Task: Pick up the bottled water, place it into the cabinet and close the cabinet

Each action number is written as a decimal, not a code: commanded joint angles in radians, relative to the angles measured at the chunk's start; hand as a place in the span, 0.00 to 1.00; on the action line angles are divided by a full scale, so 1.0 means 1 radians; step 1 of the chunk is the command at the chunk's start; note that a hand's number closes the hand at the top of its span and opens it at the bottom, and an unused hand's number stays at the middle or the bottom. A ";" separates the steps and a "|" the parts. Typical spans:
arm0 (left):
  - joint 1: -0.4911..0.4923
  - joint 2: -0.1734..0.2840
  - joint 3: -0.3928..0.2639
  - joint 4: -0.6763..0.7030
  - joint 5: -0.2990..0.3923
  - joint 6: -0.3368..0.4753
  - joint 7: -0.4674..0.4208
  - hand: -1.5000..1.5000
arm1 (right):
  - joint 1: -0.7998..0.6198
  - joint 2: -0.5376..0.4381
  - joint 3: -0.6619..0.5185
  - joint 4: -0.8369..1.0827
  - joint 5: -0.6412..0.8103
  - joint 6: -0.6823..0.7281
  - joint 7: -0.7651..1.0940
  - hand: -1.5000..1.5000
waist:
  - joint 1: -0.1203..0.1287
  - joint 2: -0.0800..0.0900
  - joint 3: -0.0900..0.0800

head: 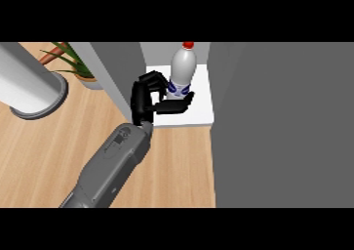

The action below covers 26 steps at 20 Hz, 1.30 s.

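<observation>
Here the bottled water [182,68] is upright at the white shelf [197,110] inside the cabinet [280,122], red cap up. 1 hand [152,95] shows, on a grey forearm [111,166] that comes up from the lower edge over the wooden counter [35,156]. From the forearm alone I cannot tell which arm it is. Its upper fingers [149,78] arch beside the bottle's left side, and the thumb [178,102] lies low in front of the bottle's labelled base. The hand is round the bottle; whether anything touches the bottle cannot be told from here, nor whether the hand is still holding it or the bottle is already set down.

The grey panel [111,73] just left of the hand looks like the cabinet's open door or side wall; the close fit explains why the hand enters at a slant. Closing is not yet done.

Counted: 1 bottle, 1 hand, 1 cabinet, 1 white cylinder [25,83] at the counter's far left and 1 potted plant [75,63] behind it.
</observation>
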 commanded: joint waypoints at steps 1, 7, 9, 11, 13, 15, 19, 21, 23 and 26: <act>-0.064 0.000 0.006 0.099 0.064 0.014 -0.040 1.00 | 0.069 -0.001 -0.036 -0.148 -0.152 0.000 0.044 0.00 | -0.012 0.000 0.000; -0.178 0.000 0.089 0.287 0.064 -0.024 -0.149 1.00 | 0.063 -0.022 -0.052 -0.144 -0.150 0.010 0.047 0.00 | -0.014 0.006 -0.001; -0.242 0.000 0.085 0.356 0.044 0.015 -0.140 1.00 | 0.052 -0.003 -0.030 -0.109 -0.116 0.030 0.028 0.00 | -0.016 0.005 0.000; -0.278 0.000 0.066 0.384 0.072 0.040 -0.134 1.00 | 0.014 -0.016 -0.033 -0.116 -0.110 -0.016 0.053 0.00 | -0.015 0.007 0.000; -0.283 0.000 0.094 0.443 0.042 0.022 -0.179 1.00 | 0.050 -0.018 -0.033 -0.157 -0.142 -0.020 0.058 0.00 | -0.022 0.012 -0.001; -0.361 0.000 0.080 0.493 0.040 0.049 -0.134 0.00 | 0.020 -0.033 -0.037 -0.091 -0.125 0.014 0.039 0.00 | -0.029 0.010 0.000; -0.388 0.000 0.093 0.562 0.038 0.030 -0.158 0.00 | -0.031 -0.042 -0.031 -0.075 -0.117 -0.015 0.043 0.00 | -0.027 0.016 0.000; -0.383 0.000 0.106 0.595 0.032 0.017 -0.185 0.00 | -0.042 -0.012 -0.010 -0.062 -0.076 -0.005 0.018 0.00 | -0.027 0.016 0.000; -0.390 0.017 0.132 0.621 0.041 0.008 -0.190 0.00 | 0.022 -0.036 -0.046 -0.091 -0.132 0.031 0.020 0.00 | -0.040 0.015 0.000; -0.444 0.014 0.138 0.643 0.036 0.028 -0.183 0.00 | -0.006 -0.072 -0.085 -0.073 -0.177 0.009 0.033 0.00 | -0.036 0.015 0.000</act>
